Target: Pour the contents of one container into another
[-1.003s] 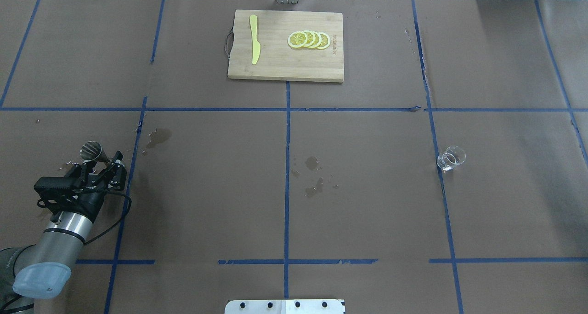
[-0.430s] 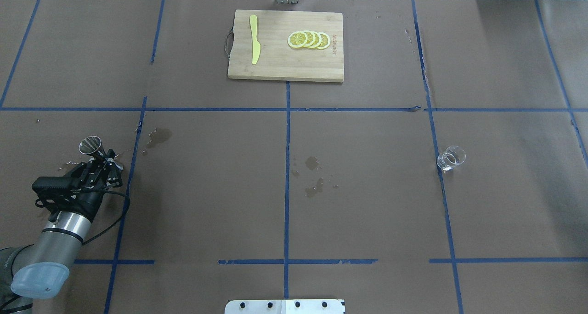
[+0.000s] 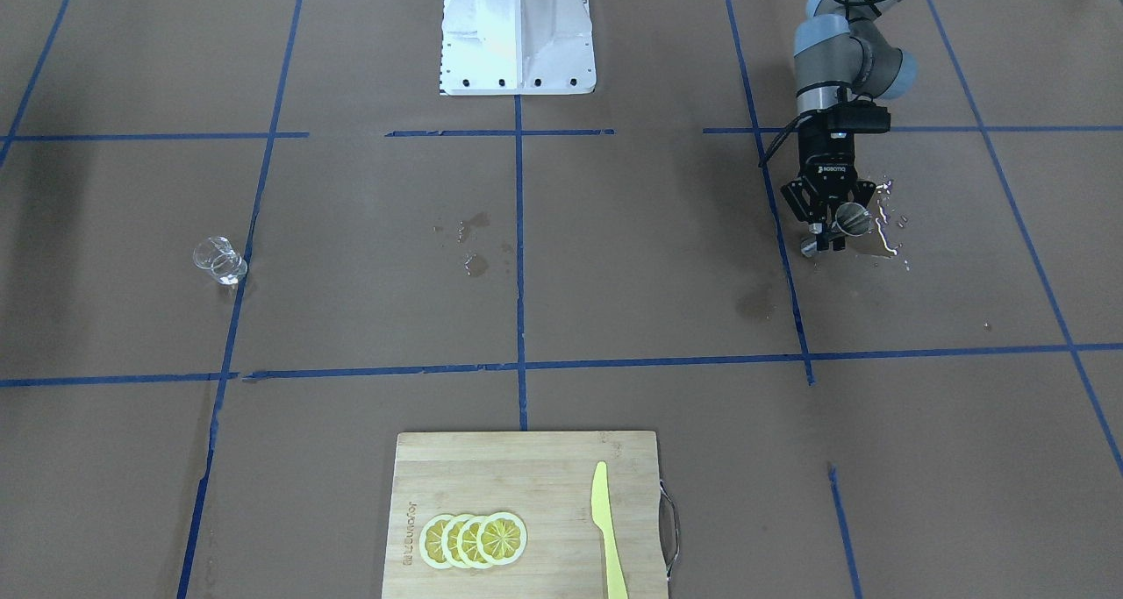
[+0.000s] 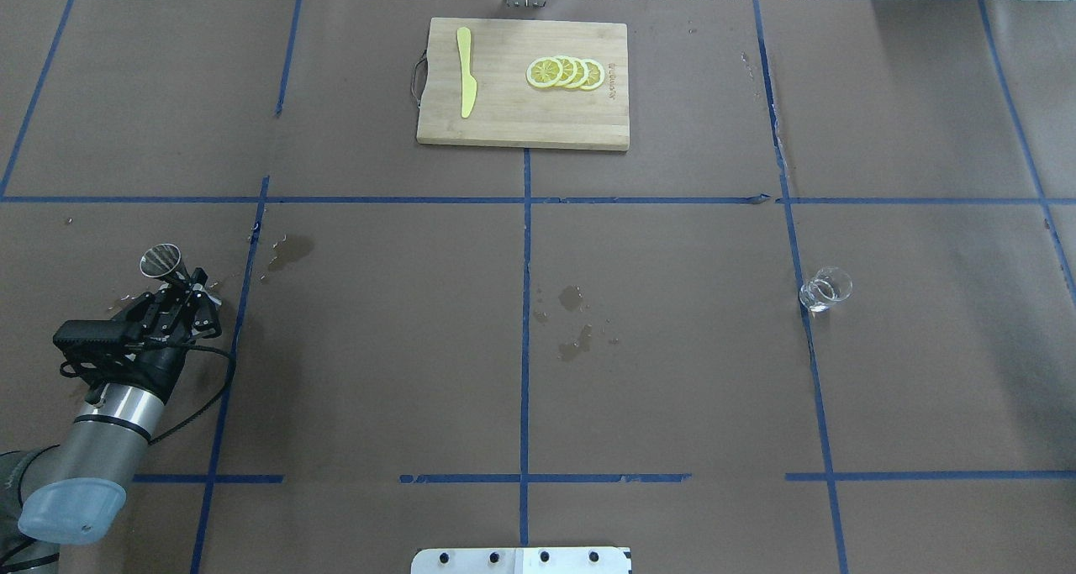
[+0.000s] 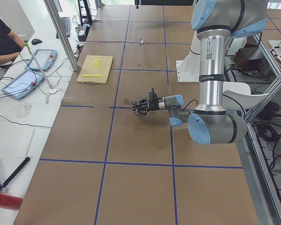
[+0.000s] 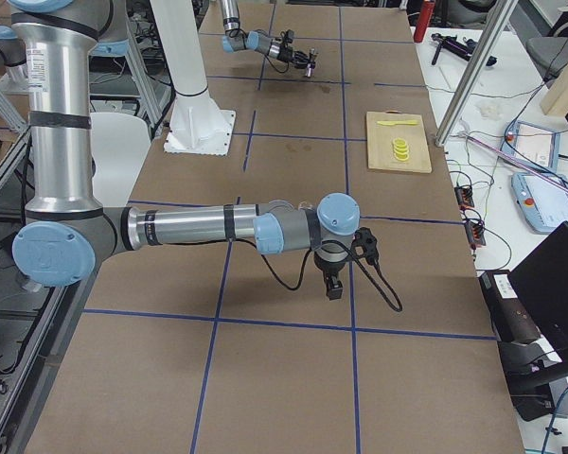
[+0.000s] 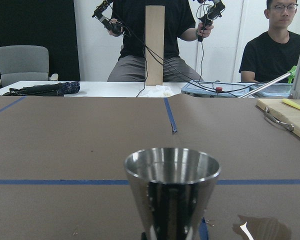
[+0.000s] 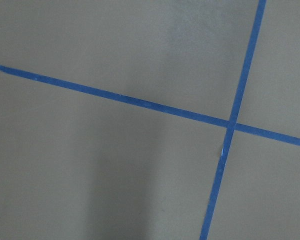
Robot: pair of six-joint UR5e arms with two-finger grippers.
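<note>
The steel jigger [image 4: 161, 260] stands upright at the table's near left, and my left gripper [image 4: 187, 292] lies level and low, shut on its narrow waist. In the left wrist view the jigger's upper cone [image 7: 171, 182] fills the centre; its foot is cut off. From the front, the jigger [image 3: 852, 219] shows beside the gripper [image 3: 827, 233]. The clear glass cup [image 4: 825, 289] stands alone far to the right, also seen as the cup [image 3: 219, 260]. My right gripper [image 6: 334, 288] points down at bare paper near the robot's side; whether it is open I cannot tell.
A shiny spill [image 3: 886, 231] lies by the jigger, and wet stains [image 4: 574, 322] mark the middle of the table. A wooden cutting board [image 4: 504, 120] at the far edge carries lemon slices [image 4: 565, 73] and a yellow knife [image 4: 465, 71]. Operators sit beyond the far edge.
The left gripper's fingers have drawn in on the jigger's waist, and gripper and jigger have shifted slightly away from the robot and to its left. The glass cup has not moved.
</note>
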